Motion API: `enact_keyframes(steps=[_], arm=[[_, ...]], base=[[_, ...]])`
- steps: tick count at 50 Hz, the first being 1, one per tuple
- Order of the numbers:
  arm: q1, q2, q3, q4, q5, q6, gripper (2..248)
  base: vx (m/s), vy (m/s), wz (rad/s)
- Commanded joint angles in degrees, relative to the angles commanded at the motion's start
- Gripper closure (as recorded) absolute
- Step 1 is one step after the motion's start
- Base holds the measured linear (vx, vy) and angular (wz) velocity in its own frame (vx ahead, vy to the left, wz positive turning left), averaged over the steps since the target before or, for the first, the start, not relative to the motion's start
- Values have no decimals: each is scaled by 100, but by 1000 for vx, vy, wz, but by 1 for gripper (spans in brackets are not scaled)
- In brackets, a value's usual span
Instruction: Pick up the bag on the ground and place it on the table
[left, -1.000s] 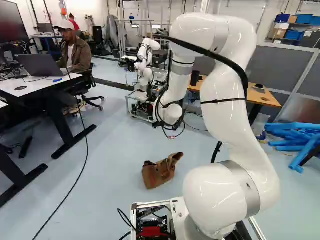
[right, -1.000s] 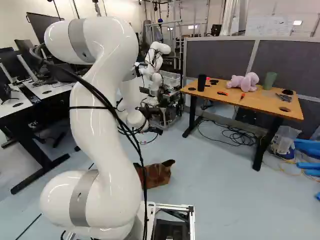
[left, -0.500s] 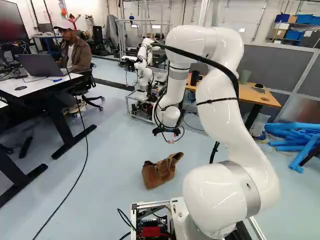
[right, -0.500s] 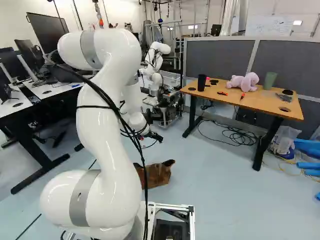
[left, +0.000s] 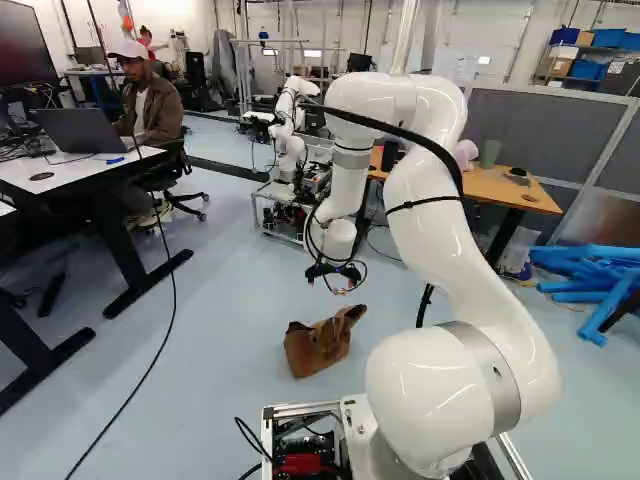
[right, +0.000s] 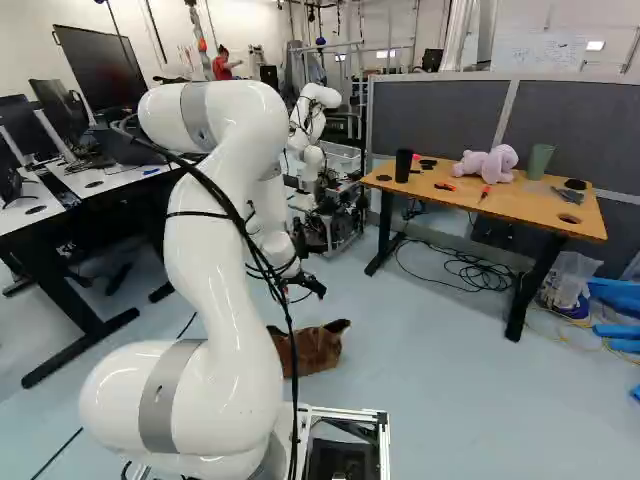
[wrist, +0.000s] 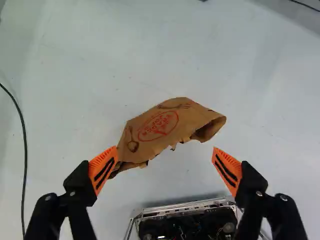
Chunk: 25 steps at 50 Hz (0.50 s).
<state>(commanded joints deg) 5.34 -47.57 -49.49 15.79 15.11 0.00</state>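
Observation:
My gripper (left: 336, 272) hangs in the air above and beyond the brown paper bag (left: 318, 342) in the left base view. The crumpled bag (right: 314, 348) lies on the floor just ahead of the base. In the wrist view the gripper (wrist: 165, 151) is open, its orange-padded fingers wide apart. The bag (wrist: 167, 124) shows below and ahead of them, one end overlapped by a fingertip; nothing is held. The wooden table (right: 518, 202) stands at the right of the right base view.
On the wooden table are a pink plush toy (right: 487, 165), a black cup (right: 403, 166) and a green cup (right: 539, 161). Another robot (left: 290, 130) stands beyond the bag. A white desk (left: 70, 172) is at the left, blue tubes (left: 590, 270) at the right. Cables (right: 470, 270) lie beneath the wooden table.
My arm has folded down, and the gripper has come lower toward the bag, turning to point more downward. The bag and the base have not moved.

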Motion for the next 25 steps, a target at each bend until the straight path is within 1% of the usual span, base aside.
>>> enact_keyframes(steps=[25], arm=[[0, -571, -372, 281, 86, 0, 3]], base=[[0, 0, 0]])
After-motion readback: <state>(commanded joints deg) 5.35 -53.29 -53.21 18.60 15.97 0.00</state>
